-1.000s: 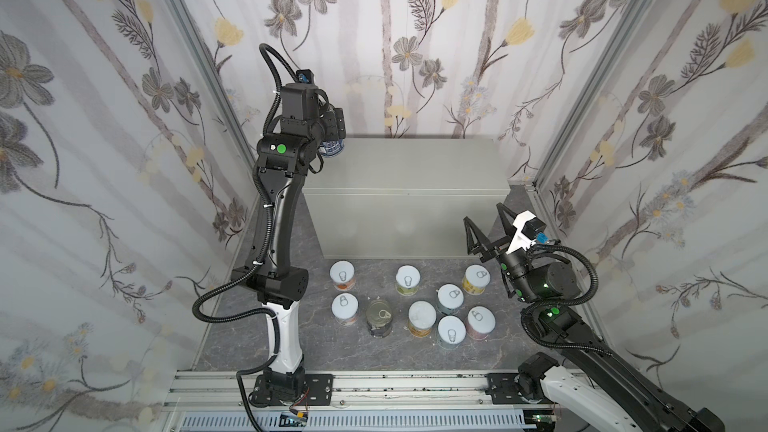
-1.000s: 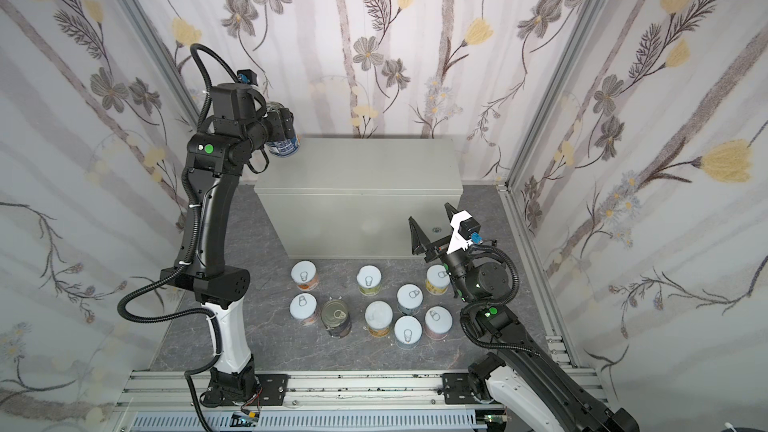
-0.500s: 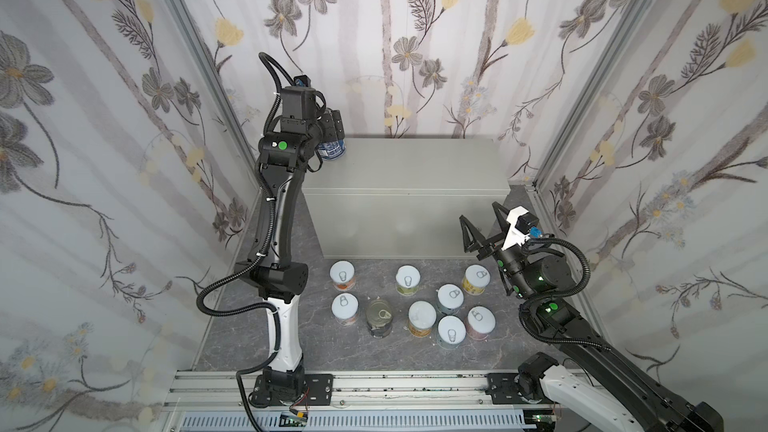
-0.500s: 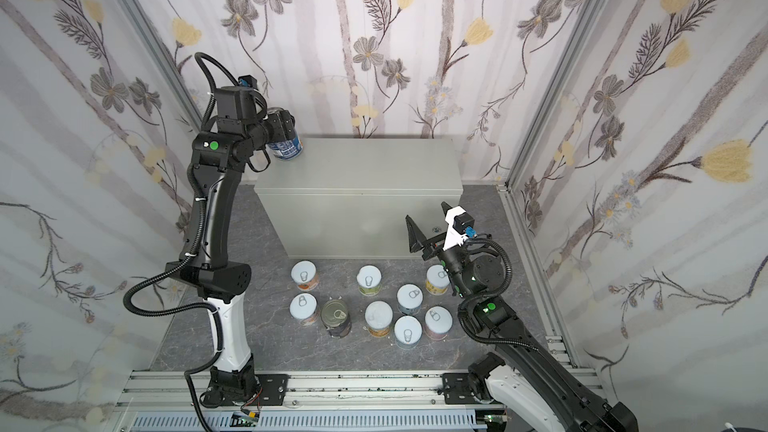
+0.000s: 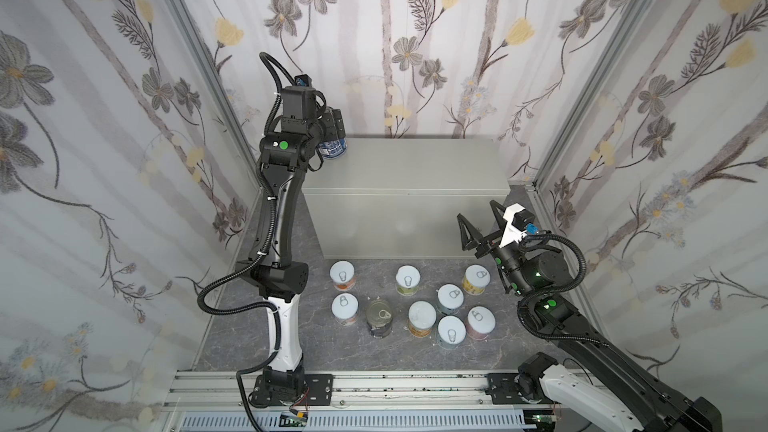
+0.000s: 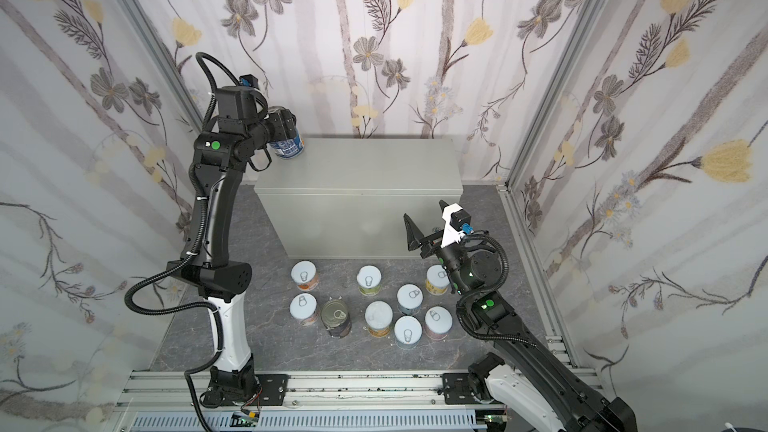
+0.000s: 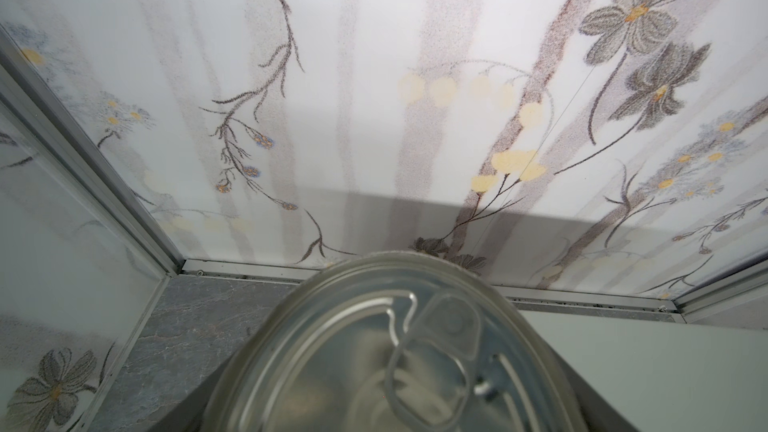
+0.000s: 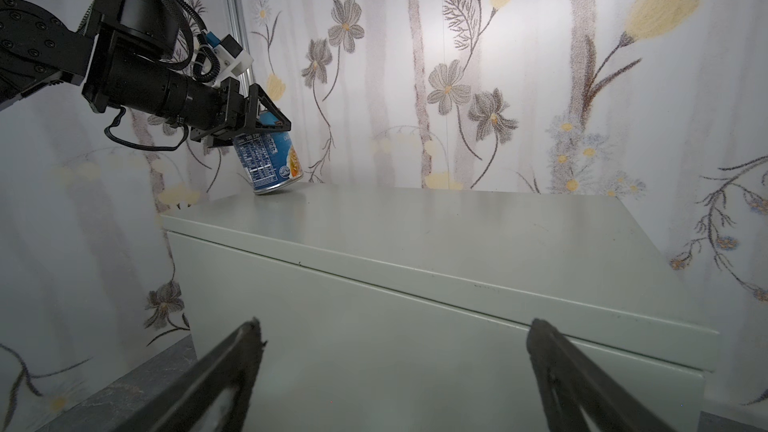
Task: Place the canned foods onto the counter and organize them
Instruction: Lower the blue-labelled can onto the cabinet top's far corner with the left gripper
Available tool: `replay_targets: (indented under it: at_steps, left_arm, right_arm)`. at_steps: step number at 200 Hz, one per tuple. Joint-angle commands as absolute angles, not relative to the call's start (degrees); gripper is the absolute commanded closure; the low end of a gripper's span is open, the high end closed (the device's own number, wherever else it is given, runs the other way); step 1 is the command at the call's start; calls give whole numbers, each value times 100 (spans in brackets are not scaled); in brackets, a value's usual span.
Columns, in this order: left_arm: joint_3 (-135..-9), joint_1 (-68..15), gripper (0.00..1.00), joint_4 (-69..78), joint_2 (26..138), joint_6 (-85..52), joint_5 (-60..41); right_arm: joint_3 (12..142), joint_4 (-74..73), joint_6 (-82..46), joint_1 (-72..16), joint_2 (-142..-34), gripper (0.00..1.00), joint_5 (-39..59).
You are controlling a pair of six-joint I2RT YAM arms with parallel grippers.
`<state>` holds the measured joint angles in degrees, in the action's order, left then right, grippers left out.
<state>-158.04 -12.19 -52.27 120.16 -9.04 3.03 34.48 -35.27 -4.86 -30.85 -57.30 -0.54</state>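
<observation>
1. My left end effector (image 8: 272,123) pinches the tall dark-blue can (image 8: 272,164) near its top.
2. That can hangs tilted over the back left corner of the grey cabinet surface (image 8: 457,222). Its low rim is right at the top, but I cannot tell if it touches.
3. I judge that no can is fully set down yet. This looks like the first of ten.
4. Nine cans wait on the dark floor (image 5: 374,361) in front of the cabinet. Eight are short white-lid cans (image 5: 342,274), and one is a second tall can with a metal lid (image 5: 379,315).
5. My right end effector (image 5: 477,214) is spread wide and holds nothing. It hangs by the front right of the cabinet, near the rightmost short can (image 5: 476,278).
6. Edges: the held can is close to the left edge and the back edge, and the flowered wall (image 8: 415,76) is just behind it. I think it should sit flat before I let go, or it may tip off the side.
7. Room: nothing else stands on the top, so there is lots of space to the right and front. The floor cans on the right sit close together, so picking there looks tight.
</observation>
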Motion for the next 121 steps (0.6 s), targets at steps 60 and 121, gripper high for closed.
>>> replay_targets:
  at_steps: [60,121]
  left_arm:
    - [-15873,-1220,16,-4520,12031,-977,-41]
    - [-15868,-1231,9,-4447,12000,-932,0]
  right_arm:
    - [3450,-3430,-396,-3089,-5695,0,-125]
    - [3425,-3331,-361,-3091,-5616,0,-193]
